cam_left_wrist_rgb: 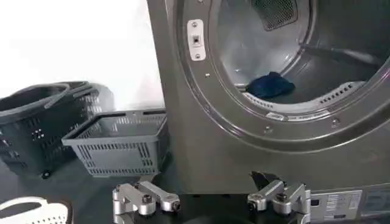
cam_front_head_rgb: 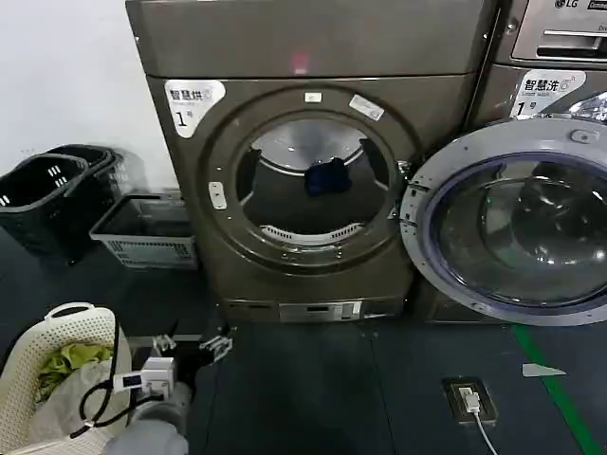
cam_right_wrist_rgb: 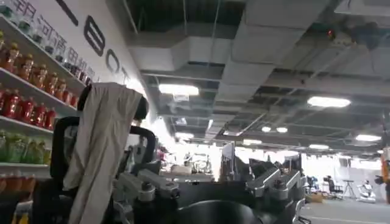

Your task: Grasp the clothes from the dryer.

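Your dryer (cam_front_head_rgb: 313, 171) carries a white "1" sticker (cam_front_head_rgb: 193, 101); the neighbouring machine (cam_front_head_rgb: 555, 57) reads LG. The clothes (cam_front_head_rgb: 326, 176) lie inside the drum, toward its back. Your left gripper (cam_front_head_rgb: 193, 345) hangs low before the dryer, fingers spread apart and empty. Grey baskets (cam_left_wrist_rgb: 119, 143) stand nearby. The right gripper (cam_right_wrist_rgb: 210, 189) faces a ceiling, fingers parted.
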`<act>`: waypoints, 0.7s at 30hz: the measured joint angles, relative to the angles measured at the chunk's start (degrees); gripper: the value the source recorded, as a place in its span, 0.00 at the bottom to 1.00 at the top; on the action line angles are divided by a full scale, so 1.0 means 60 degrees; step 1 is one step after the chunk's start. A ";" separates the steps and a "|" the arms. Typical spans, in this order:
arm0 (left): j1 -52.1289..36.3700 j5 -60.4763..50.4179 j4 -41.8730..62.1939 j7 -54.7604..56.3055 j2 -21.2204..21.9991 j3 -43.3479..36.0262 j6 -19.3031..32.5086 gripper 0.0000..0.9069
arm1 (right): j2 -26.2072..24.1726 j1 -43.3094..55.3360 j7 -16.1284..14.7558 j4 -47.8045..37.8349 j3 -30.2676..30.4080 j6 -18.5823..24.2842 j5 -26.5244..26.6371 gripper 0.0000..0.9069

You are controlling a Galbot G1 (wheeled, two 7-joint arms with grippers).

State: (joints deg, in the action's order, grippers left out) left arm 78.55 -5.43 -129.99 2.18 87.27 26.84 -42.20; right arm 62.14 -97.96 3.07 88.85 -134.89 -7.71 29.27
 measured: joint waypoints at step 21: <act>-0.0073 0.0072 0.0124 -0.0056 0.0046 0.0000 0.0000 1.00 | 0.0014 0.0022 0.0108 -0.0117 0.0043 0.0128 0.0108 1.00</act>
State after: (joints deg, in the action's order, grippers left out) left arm 78.11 -5.00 -129.25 1.85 87.54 26.84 -42.20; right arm 62.23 -97.83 3.72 88.15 -134.63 -6.94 29.92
